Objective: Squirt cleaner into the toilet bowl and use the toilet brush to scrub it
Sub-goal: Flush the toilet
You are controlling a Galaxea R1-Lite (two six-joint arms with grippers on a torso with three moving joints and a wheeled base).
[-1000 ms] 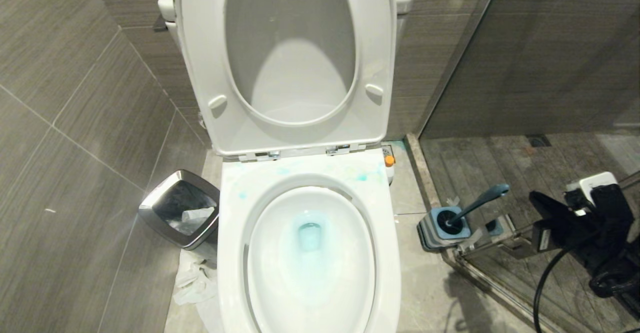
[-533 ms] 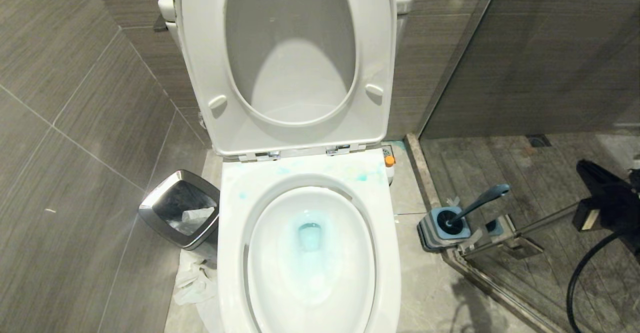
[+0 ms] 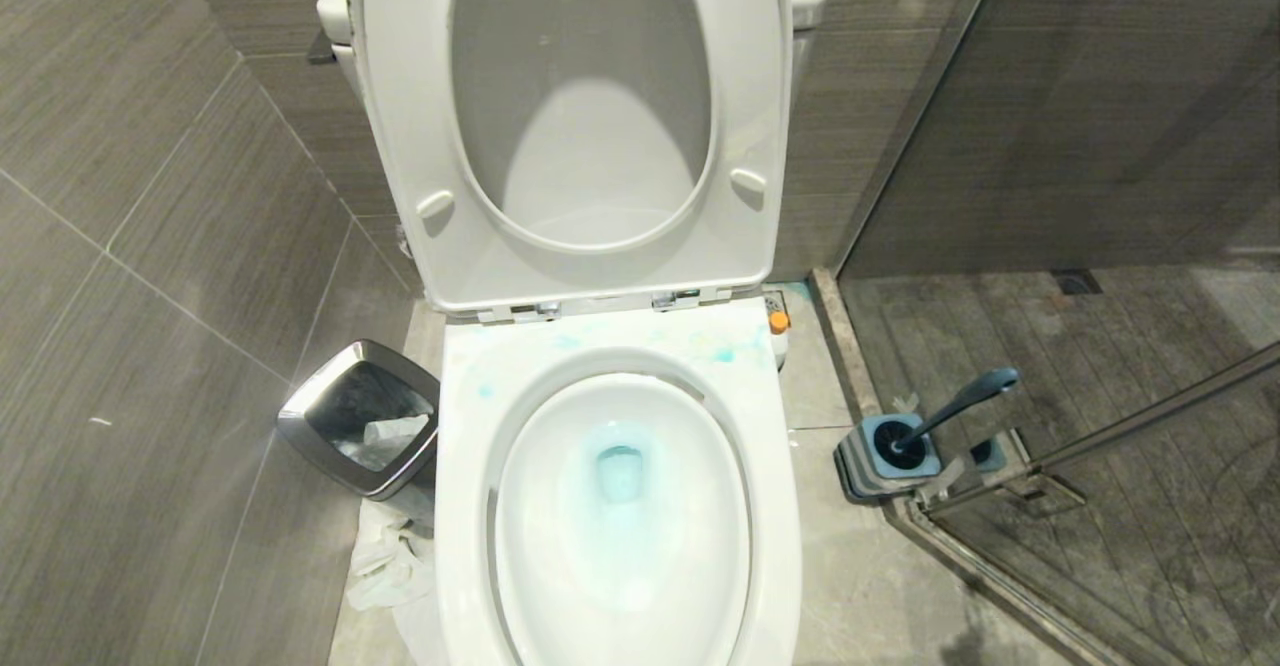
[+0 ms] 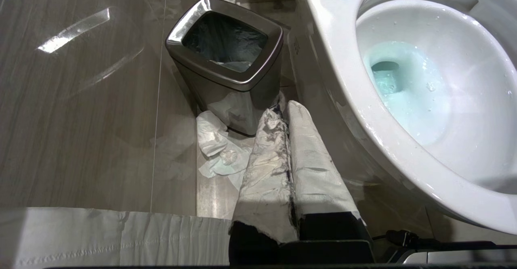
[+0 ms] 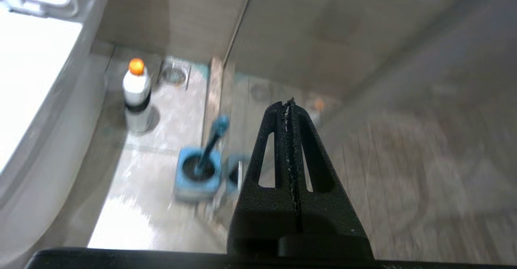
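Observation:
The toilet bowl [image 3: 470, 466] stands open in the middle of the head view, its seat and lid [image 3: 760, 96] raised. Cleaner [image 3: 620, 471] pools turquoise at the bowl's bottom, with pale smears on the back rim [image 3: 725, 354]. The toilet brush [image 3: 955, 408] stands in its blue-grey holder [image 3: 885, 461] on the floor right of the toilet. Neither gripper appears in the head view. My right gripper [image 5: 288, 101] is shut and empty, hanging above the floor to the right of the brush [image 5: 212, 141]. My left gripper [image 4: 282, 107], its fingers wrapped in white, is shut and empty beside the bowl [image 4: 363, 111].
A square steel bin [image 3: 365, 416] stands left of the toilet with crumpled tissue [image 3: 390, 556] on the floor by it. A white bottle with an orange cap [image 5: 136, 95] stands behind the brush holder. A glass shower partition with a steel rail [image 3: 1150, 416] closes the right side.
My right arm has drawn back out of the head view at the right edge. The toilet, brush and bin have not moved.

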